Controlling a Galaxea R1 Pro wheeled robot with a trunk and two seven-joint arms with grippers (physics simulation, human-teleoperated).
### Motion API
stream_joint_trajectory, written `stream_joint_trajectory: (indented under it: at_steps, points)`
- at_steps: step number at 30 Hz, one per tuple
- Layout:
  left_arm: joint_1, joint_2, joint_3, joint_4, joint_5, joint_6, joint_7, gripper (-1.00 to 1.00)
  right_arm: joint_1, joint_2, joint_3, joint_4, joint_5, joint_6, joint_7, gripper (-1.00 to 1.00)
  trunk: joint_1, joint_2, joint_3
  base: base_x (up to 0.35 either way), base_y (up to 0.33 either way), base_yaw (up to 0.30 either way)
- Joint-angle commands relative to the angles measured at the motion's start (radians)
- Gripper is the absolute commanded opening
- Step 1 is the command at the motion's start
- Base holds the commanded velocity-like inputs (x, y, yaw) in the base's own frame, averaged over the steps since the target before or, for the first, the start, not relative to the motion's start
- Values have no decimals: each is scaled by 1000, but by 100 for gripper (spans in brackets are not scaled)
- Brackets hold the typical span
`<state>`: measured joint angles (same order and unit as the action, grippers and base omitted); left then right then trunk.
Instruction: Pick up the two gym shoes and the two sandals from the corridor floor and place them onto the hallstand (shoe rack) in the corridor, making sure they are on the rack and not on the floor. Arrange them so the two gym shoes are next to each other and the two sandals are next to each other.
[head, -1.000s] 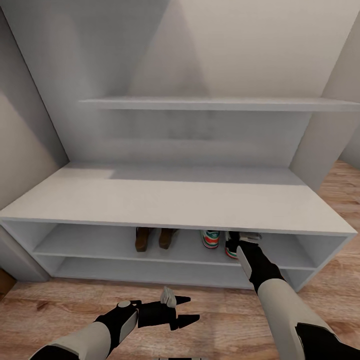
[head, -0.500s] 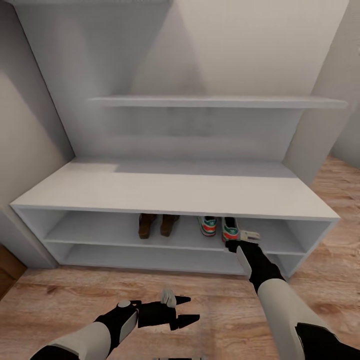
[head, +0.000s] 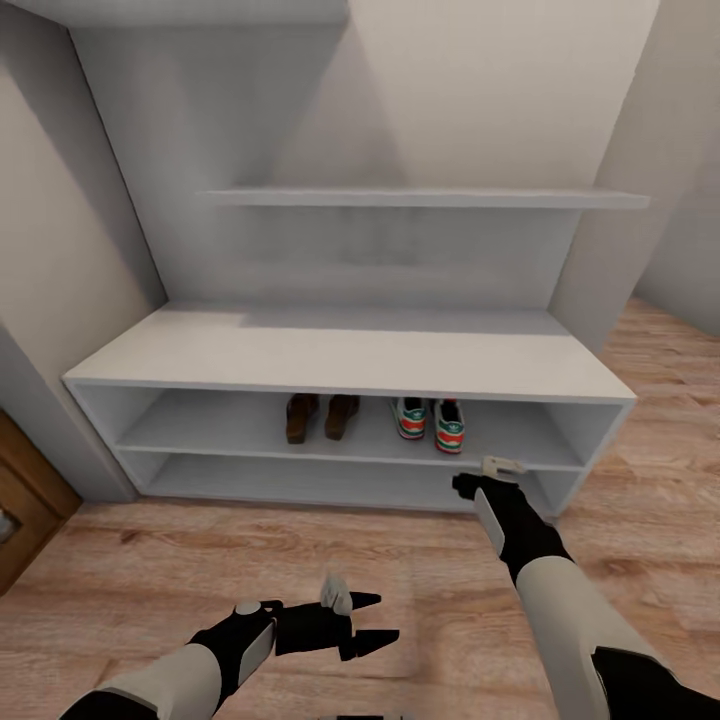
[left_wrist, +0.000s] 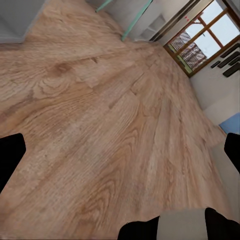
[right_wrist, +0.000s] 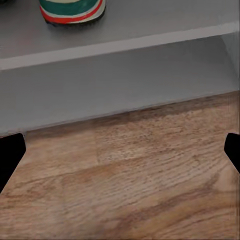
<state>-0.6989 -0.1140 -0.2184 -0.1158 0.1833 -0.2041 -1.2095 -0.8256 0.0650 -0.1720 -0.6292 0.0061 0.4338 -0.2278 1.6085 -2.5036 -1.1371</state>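
On light grey hallstand (head: 340, 362) mid tier: brown leather sandals (head: 321, 417) + white green-striped gym shoes (head: 428, 424) paired | R gripper (head: 487, 478) jaws wide, empty; L gripper (head: 362, 618) wide, empty | task looks done, next: verify only

We see only the heels of the 2 gym shoes (head: 428, 424) and the 2 sandals (head: 321, 417) on the hallstand's (head: 340, 365) middle tier; their toes run back under the top board, too dark and small to read. In the right wrist view 1 gym shoe (right_wrist: 72, 11) is cut off by the picture's edge, heel only. The right gripper (head: 487, 476) points away from the head camera, so its jaw gap is hidden there.
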Motion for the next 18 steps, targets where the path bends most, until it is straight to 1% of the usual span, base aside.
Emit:
stream_joint_trajectory:
  at_steps: [1,8,10,14,18]
  points:
    - [-1,0,-9,1,8,-6,-1,100,0,1,-4,-5,0,5,-2,100,-1,0,-1,-341,0,0]
    - [-2,0,-8,0,8,-6,-1,100,3,1,-4,-8,0,5,-4,100,-1,0,-1,-340,0,0]
    - [-2,1,-8,-1,7,-6,-1,100,4,1,-4,-8,-1,5,-3,100,-1,0,-1,-246,0,0]
    - [-2,2,-7,-2,7,-6,-1,100,7,1,-4,-8,-2,5,-3,100,-1,0,-1,-89,0,0]
    - [-2,3,-7,-3,7,-6,-2,100,12,1,-4,-7,-5,5,-1,100,-1,0,-1,-22,0,0]
